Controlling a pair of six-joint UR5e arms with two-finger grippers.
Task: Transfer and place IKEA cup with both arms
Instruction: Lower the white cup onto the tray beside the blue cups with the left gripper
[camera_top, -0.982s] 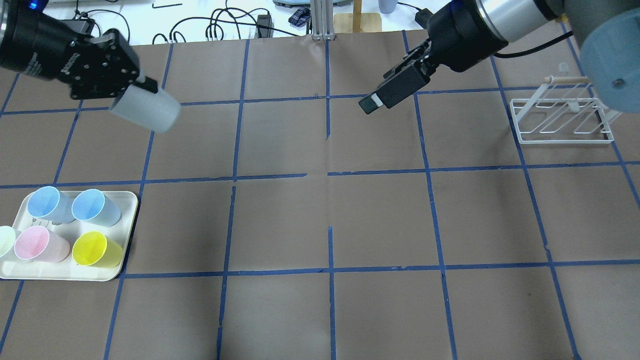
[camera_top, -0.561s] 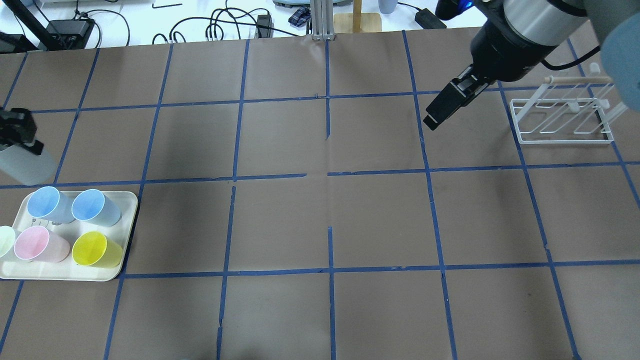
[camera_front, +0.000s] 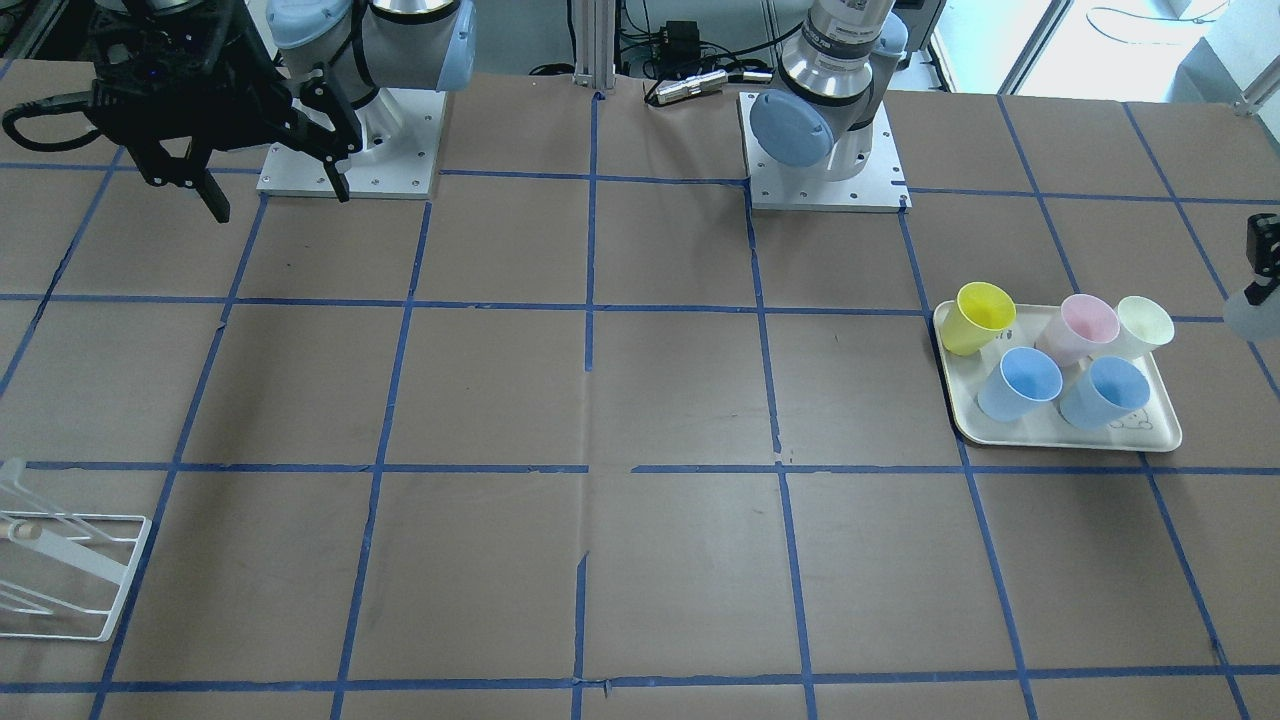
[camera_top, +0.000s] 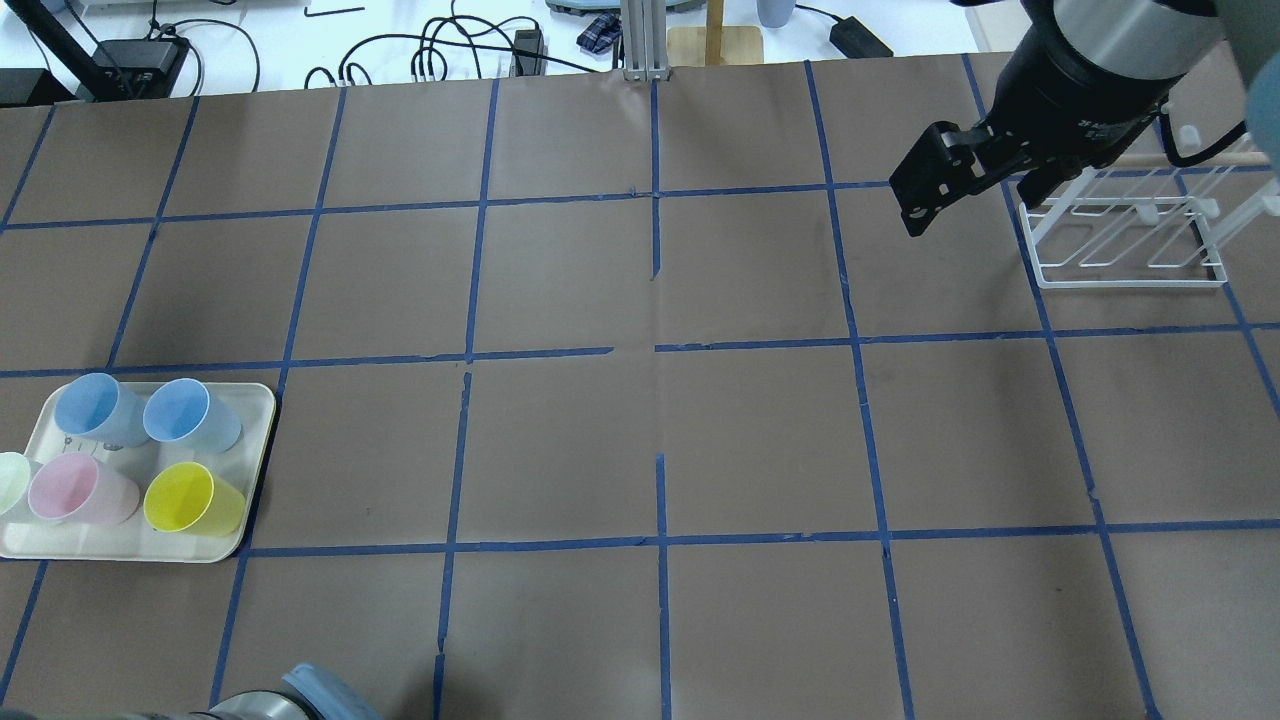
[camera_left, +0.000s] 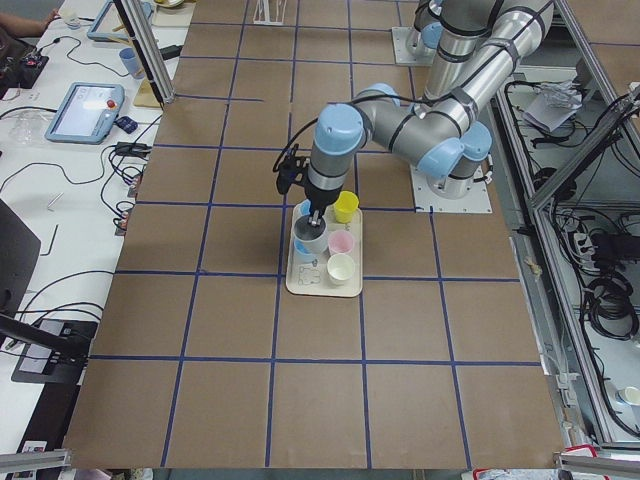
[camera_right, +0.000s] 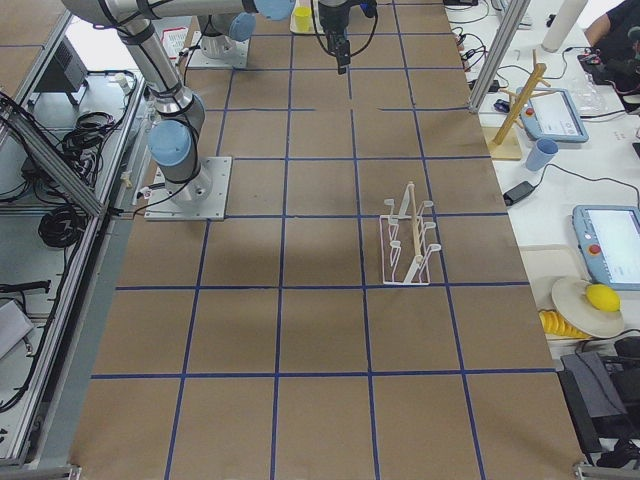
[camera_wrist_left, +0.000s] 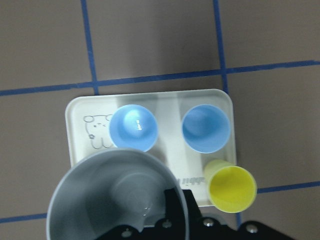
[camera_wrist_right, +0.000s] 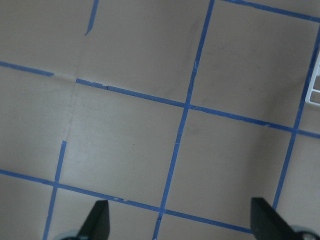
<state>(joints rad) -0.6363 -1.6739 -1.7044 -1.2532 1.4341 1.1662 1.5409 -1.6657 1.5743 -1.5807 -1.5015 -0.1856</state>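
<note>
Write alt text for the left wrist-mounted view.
The left gripper holds the grey IKEA cup, mouth toward the camera, above a cream tray carrying two light-blue cups and a yellow cup on the taped brown table.

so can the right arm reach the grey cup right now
Probably not: the grey cup is held in the left gripper over the tray, the table's whole width from the open right gripper beside the rack.

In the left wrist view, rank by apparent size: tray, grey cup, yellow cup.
1. tray
2. grey cup, which looks big only because it sits close to the camera, and is partly cut off by the frame
3. yellow cup
</note>
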